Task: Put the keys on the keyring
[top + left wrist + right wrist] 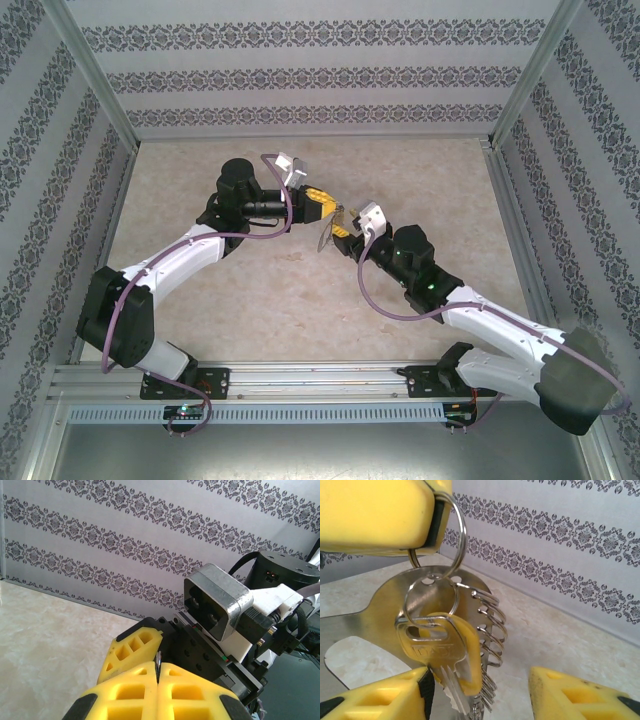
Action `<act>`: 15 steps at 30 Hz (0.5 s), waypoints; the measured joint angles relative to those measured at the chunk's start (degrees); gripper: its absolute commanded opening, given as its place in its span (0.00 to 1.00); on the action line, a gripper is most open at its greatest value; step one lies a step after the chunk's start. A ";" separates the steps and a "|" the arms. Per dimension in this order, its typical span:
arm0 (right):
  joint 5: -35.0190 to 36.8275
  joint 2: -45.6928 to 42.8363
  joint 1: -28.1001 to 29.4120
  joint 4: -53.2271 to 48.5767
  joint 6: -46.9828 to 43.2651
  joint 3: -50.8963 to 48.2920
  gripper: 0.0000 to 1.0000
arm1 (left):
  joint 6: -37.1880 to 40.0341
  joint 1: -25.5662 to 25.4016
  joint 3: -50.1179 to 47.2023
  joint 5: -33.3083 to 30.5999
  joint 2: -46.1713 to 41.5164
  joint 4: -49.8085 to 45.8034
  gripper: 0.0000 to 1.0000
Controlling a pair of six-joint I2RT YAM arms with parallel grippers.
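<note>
In the right wrist view the keys [442,647], a silver one in front of a yellow-headed one, hang from a split ring through a hole in the keyring [385,610], a flat metal loop with a fringe of small wire rings [492,630]. My left gripper [158,672] is shut on a thin metal edge of the keyring [158,659] and holds it in the air above the table. My right gripper [480,700] is open just below the keys. Its left finger [375,700] touches the key blades, and its right finger [580,695] stands well apart. From above, both grippers [322,203] [347,232] meet mid-table around the keyring [328,233].
The beige marble-look table [300,300] is walled by patterned panels [300,75] at the back and on both sides. An aluminium rail [320,375] carries the arm bases at the near edge. The right arm's wrist camera [217,605] sits close in front of the left gripper.
</note>
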 measured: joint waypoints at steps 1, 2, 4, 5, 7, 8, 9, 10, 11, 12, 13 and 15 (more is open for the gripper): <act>0.02 0.00 0.00 -0.02 0.00 0.00 0.51 | 0.00 0.00 0.00 0.02 0.00 0.00 0.00; 0.07 0.00 0.00 -0.04 0.00 0.00 0.51 | 0.00 0.00 0.00 0.02 0.00 0.00 0.00; 0.52 -0.04 0.00 -0.02 -0.02 0.00 0.50 | 0.00 0.00 0.00 0.00 0.00 0.00 0.00; 0.81 -0.04 -0.04 -0.02 -0.04 0.00 0.50 | 0.00 0.00 0.00 0.02 0.00 0.00 0.00; 1.40 -0.04 -0.37 -0.02 -0.15 0.00 0.50 | 0.00 0.00 0.00 0.00 0.00 0.00 0.00; 1.57 -0.04 -0.37 -0.02 -0.15 0.00 0.51 | -0.02 0.00 0.00 0.02 0.00 0.00 0.00; 1.62 -0.04 -0.37 0.00 -0.13 0.00 0.54 | 0.00 0.00 0.00 0.00 0.00 0.00 0.00; 1.60 -0.04 -0.37 0.00 -0.11 0.00 0.58 | -0.02 0.00 0.00 0.02 0.00 0.02 0.00; 1.53 -0.02 -0.37 0.00 -0.15 0.00 0.59 | -0.02 0.00 0.00 0.02 0.00 0.00 0.00; 1.44 0.02 -0.37 -0.02 -0.09 0.09 0.59 | -0.02 0.00 0.00 0.02 0.00 0.00 0.00; 1.33 0.24 -0.37 -0.02 -0.13 0.31 0.59 | -0.02 0.00 0.00 0.02 0.00 0.00 0.00; 1.33 0.90 -0.37 0.00 -0.17 0.92 0.55 | -0.02 0.00 0.00 0.02 0.00 0.02 0.00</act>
